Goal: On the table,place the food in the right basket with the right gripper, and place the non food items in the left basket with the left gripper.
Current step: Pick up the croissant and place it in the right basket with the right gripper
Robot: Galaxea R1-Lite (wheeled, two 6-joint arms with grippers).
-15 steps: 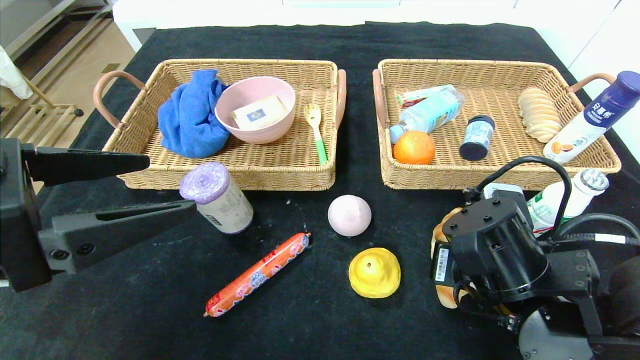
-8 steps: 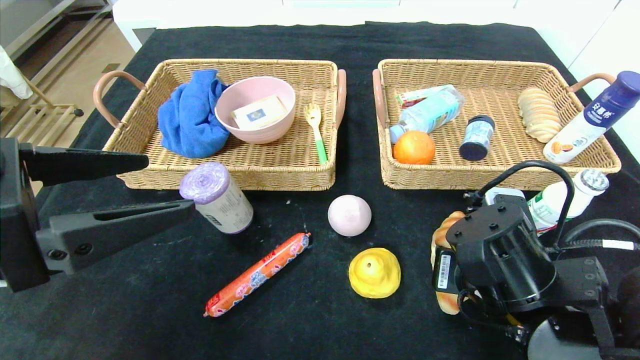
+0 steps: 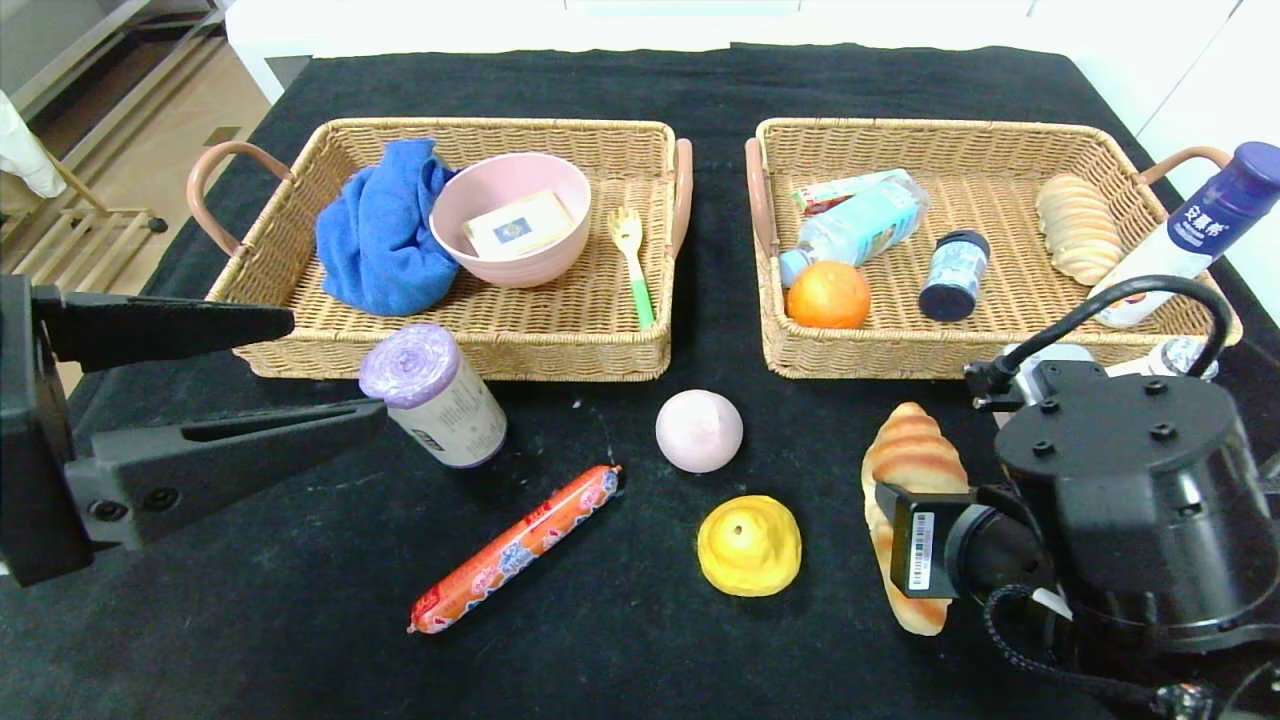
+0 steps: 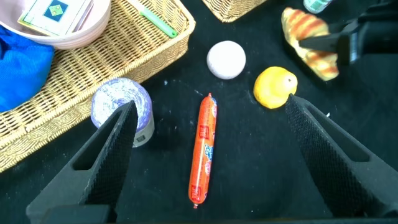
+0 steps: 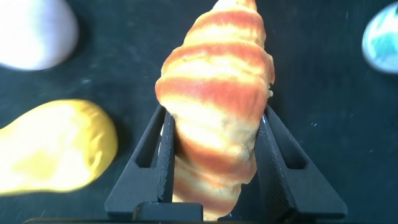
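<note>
The croissant point(image 3: 905, 470) is a golden, ridged pastry with darker orange-brown bands, tapering to a blunt tip. Its long axis runs roughly twelve to six o'clock in the head view, tip toward twelve. It sits over the black table point(image 3: 620, 650) at about four o'clock from centre, in front of the right basket point(image 3: 985, 355) and right of the yellow bun point(image 3: 749, 545). The right gripper point(image 5: 214, 162) has its jaws clamped on the croissant's sides. The left gripper point(image 3: 330, 365) hovers at nine o'clock, jaws spread wide, beside the purple roll point(image 3: 432, 395).

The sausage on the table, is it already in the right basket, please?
No, the sausage lies on the black table, in front of both baskets.
</note>
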